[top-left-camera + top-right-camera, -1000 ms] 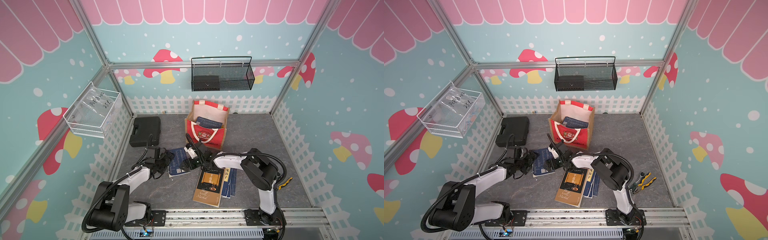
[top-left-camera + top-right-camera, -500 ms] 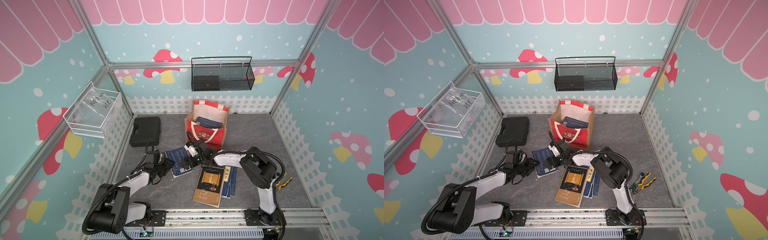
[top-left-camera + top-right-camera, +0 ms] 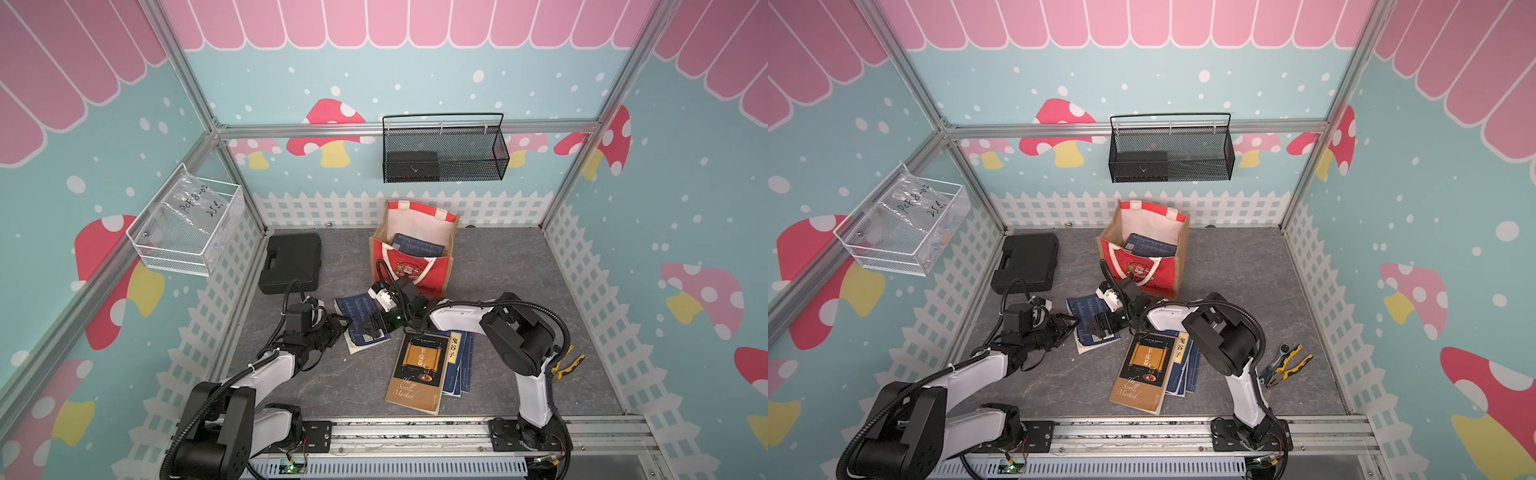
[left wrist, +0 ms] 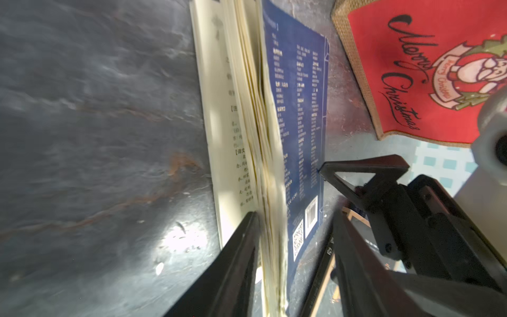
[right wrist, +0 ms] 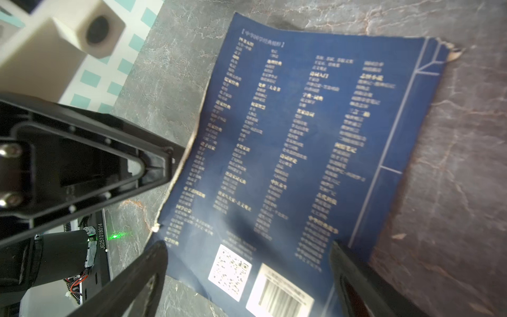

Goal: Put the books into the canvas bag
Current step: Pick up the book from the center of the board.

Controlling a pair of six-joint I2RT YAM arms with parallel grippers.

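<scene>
A worn blue book (image 3: 361, 316) (image 3: 1090, 309) lies on the grey floor in front of the canvas bag (image 3: 415, 274) (image 3: 1142, 270). My left gripper (image 3: 343, 326) (image 4: 296, 214) is closed partway on its page edge. One finger sits under the page block, the other over the blue cover (image 4: 299, 109). My right gripper (image 3: 374, 326) (image 5: 248, 244) stands open over the same cover (image 5: 301, 137), near the barcode. Another blue book (image 3: 417, 245) stands inside the bag. A black-and-tan book (image 3: 422, 370) lies on further blue books (image 3: 459, 365).
A black plastic case (image 3: 291, 262) lies at the back left. Yellow-handled pliers (image 3: 567, 365) lie at the right by the right arm. A black mesh basket (image 3: 444, 153) hangs on the back wall and a white wire basket (image 3: 187, 224) on the left wall.
My left gripper has reached the blue book's edge and its jaws have come in from wide open to about halfway. The right gripper has stayed open over the book.
</scene>
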